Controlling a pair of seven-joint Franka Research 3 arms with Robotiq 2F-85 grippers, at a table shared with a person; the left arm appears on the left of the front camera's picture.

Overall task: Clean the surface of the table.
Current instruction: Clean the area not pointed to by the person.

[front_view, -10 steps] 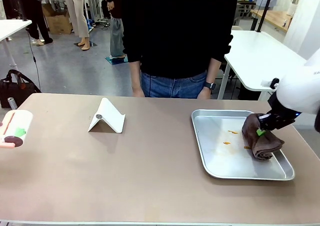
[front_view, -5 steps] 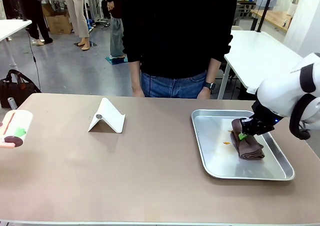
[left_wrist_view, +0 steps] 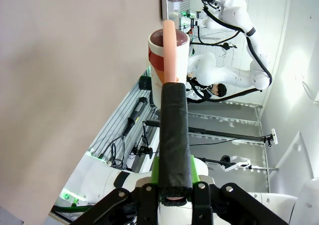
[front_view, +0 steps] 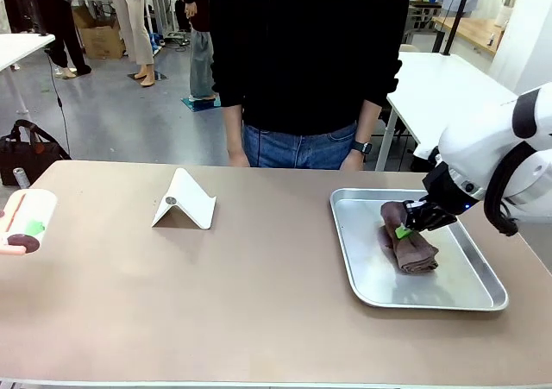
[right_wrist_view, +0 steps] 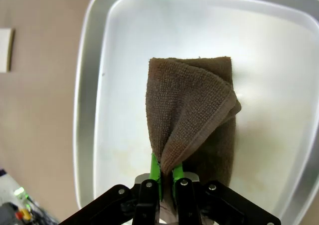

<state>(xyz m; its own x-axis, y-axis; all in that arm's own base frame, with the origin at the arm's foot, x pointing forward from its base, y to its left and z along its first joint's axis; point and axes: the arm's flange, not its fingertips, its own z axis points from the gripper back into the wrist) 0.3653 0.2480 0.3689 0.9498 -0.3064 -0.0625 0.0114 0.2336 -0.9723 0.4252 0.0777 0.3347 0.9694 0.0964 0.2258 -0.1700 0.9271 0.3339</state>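
The taupe-brown table point(front_view: 216, 294) spans the front view. At its right end lies a metal tray point(front_view: 345, 238) with a folded brown cloth point(front_view: 412, 249) in it. My right gripper point(front_view: 404, 229) is shut on the cloth's upper fold, pressing it on the tray floor. The right wrist view has the cloth point(right_wrist_view: 194, 110) pinched between the green pads of the right gripper point(right_wrist_view: 164, 174) over the tray point(right_wrist_view: 85, 110). At the table's far left edge my left gripper point(front_view: 31, 228) is shut on the handle of a white mug. The left wrist view looks along the fingers at the mug held in the left gripper point(left_wrist_view: 175, 177).
A white folded stand point(front_view: 183, 201) sits on the table left of centre. A person in a black top point(front_view: 302, 61) stands at the far edge, hands hanging down. A white-topped table point(front_view: 448, 87) is behind on the right, a dark bag point(front_view: 26, 152) on the floor at left.
My right gripper has dragged the cloth leftward across the tray, from its right side to its middle. The orange spots on the tray floor no longer show. The left arm is still.
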